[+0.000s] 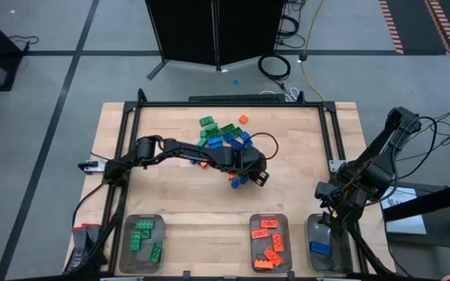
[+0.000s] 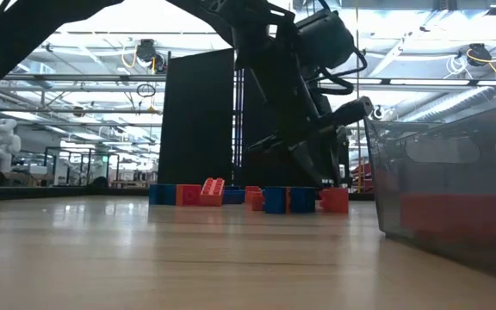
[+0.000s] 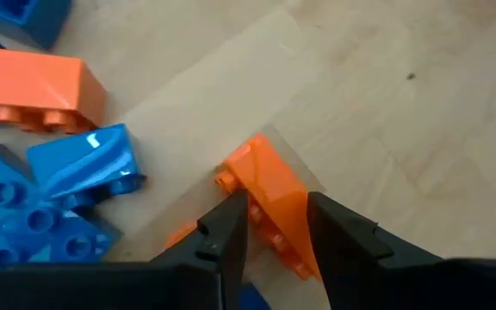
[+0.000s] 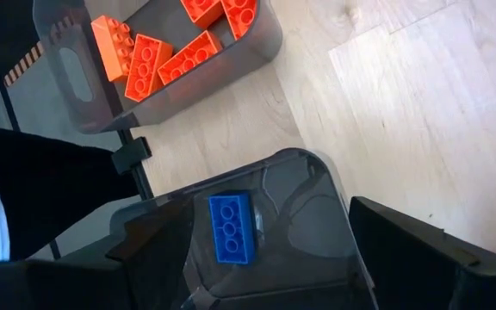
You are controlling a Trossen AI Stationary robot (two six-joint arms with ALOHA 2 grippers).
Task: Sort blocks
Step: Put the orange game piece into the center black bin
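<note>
Your two arms are dark, jointed, with black cables looping off them. Left gripper [image 3: 269, 231]: black tapered fingers [image 3: 224, 234], angular edges. Right gripper [image 4: 265, 250]: broad black finger blocks.

Left arm stretched across, its left claw [image 3: 272, 226] pinched narrow; right claw [image 4: 257, 250] spread wide, hanging low.
</note>
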